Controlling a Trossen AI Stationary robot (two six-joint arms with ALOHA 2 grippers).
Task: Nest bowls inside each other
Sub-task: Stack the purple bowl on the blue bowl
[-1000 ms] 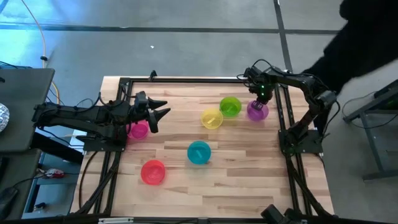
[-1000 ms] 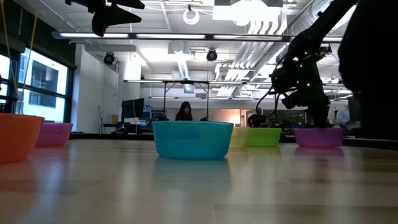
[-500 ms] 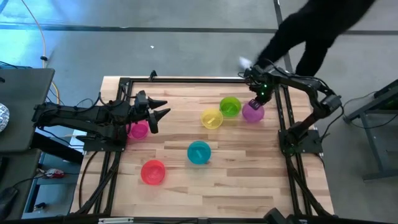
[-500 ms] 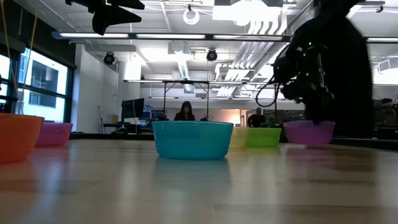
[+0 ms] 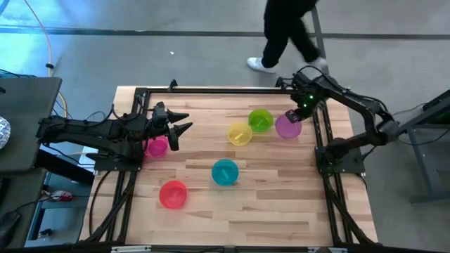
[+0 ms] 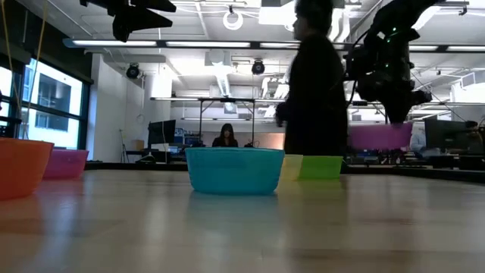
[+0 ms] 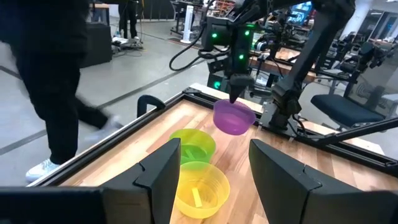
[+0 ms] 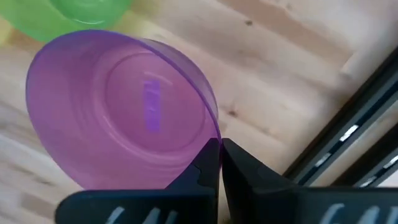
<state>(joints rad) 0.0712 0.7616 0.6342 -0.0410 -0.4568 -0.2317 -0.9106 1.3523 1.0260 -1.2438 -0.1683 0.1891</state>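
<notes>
Six bowls show in the high view: purple (image 5: 287,126), green (image 5: 260,120), yellow (image 5: 239,133), teal (image 5: 225,172), red (image 5: 173,195) and pink (image 5: 156,146). All but the purple one stand on their bases on the table. My right gripper (image 5: 294,115) is shut on the purple bowl near the table's far right corner, just right of the green bowl (image 8: 87,15). My left gripper (image 5: 184,124) is open, high over the table's left side above the pink bowl. From the left wrist view the yellow bowl (image 7: 198,190) and green bowl (image 7: 194,145) stand ahead of my open fingers. My right gripper pinches the purple bowl's rim (image 8: 210,134) on the side toward the table's right edge, one finger inside and one outside. The fingers come from above, pointing down. The bowl (image 6: 379,136) is lifted clear of the table and hangs below the fingers, mouth up, slightly tilted.
A black metal frame (image 5: 320,133) runs along the table's edges, close beside the held bowl. A person in dark clothes (image 5: 285,28) walks past the far edge. Bare wood (image 5: 281,190) lies on the near right part of the table.
My right gripper has lifted the purple bowl off the table, where it stood a second ago; it now hangs clear and has shifted a little toward the green bowl. A person has walked along the far edge from right to left.
</notes>
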